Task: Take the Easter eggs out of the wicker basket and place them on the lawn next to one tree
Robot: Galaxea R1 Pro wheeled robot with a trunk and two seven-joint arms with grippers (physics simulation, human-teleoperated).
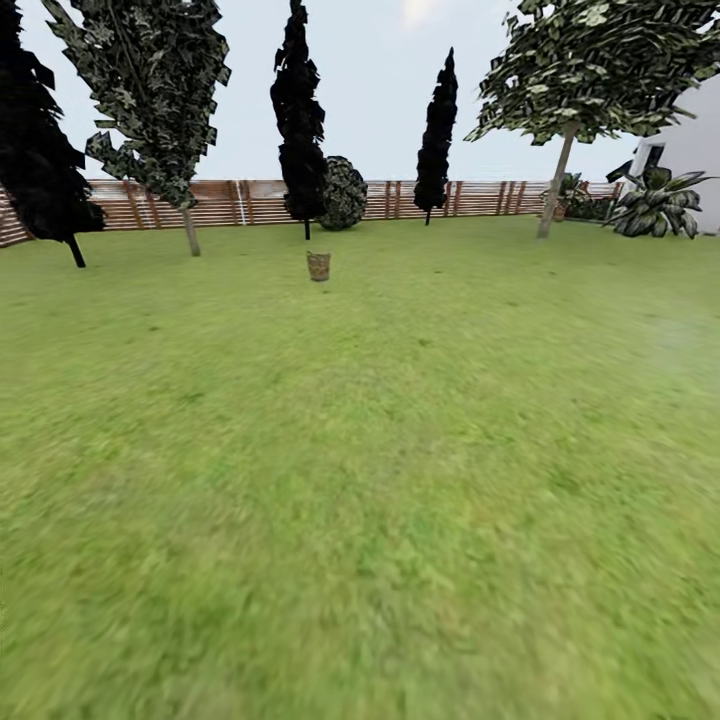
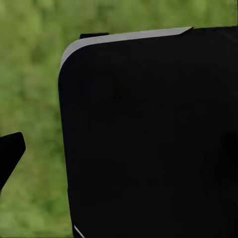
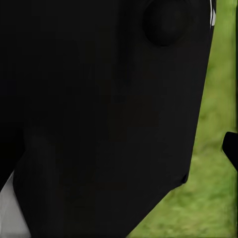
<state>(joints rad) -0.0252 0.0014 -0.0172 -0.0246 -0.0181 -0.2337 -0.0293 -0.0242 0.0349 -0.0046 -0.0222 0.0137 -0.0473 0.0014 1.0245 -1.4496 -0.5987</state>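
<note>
Far off, wicker basket [image 1: 318, 265] upright on lawn [image 1: 400, 450], mouth up.

Open lawn [image 1: 380, 480] stretches unbroken up to the wicker basket [image 1: 318, 266], which stands alone with bare grass on every side. Behind it a dark conical tree [image 1: 298, 110] rises close by; the broad-crowned tree [image 1: 556, 180] stands well apart toward the right, its trunk ringed by free grass.

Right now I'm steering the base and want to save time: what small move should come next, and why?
Probably drive straight ahead, veering slightly left, toward the basket. It stands far off on the lawn, well beyond arm's reach, with open grass between, and its contents can't be made out from here.
</note>
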